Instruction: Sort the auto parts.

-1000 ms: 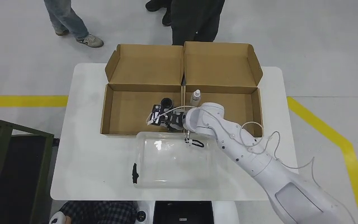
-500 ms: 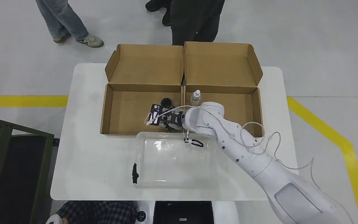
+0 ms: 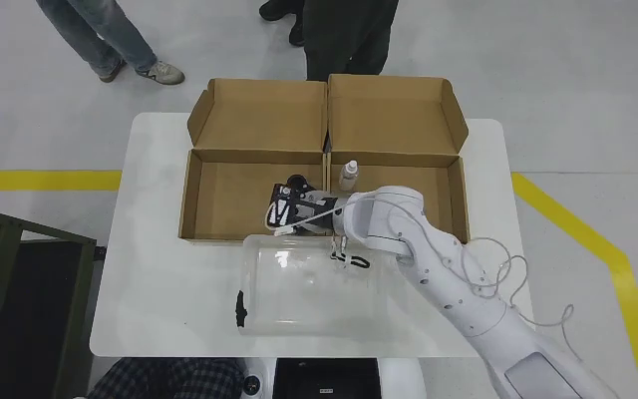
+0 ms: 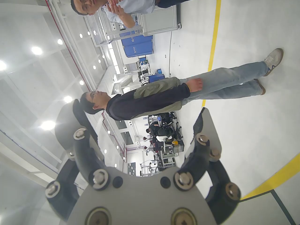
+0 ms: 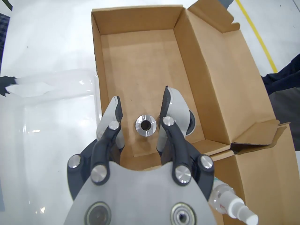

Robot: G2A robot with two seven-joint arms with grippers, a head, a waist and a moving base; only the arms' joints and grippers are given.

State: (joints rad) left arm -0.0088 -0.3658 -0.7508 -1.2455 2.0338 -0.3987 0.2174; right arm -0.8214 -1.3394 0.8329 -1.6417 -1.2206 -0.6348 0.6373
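Observation:
My right gripper hangs open over the near right corner of the left cardboard box. A silver metal ring lies on the box floor right between its fingers, untouched. A dark round part sits beside it, mostly hidden by one finger. From above, the right gripper is above the left box, with the dark round part just behind it. My left gripper is open, holds nothing and points out into the room.
A small spray bottle stands at the left edge of the right box. A clear plastic tray lies on the white table in front of the boxes, a black toothed part at its left edge.
The right arm's wrist has drawn back to the right, while its gripper has risen over the same corner of the left box. The parts have not moved.

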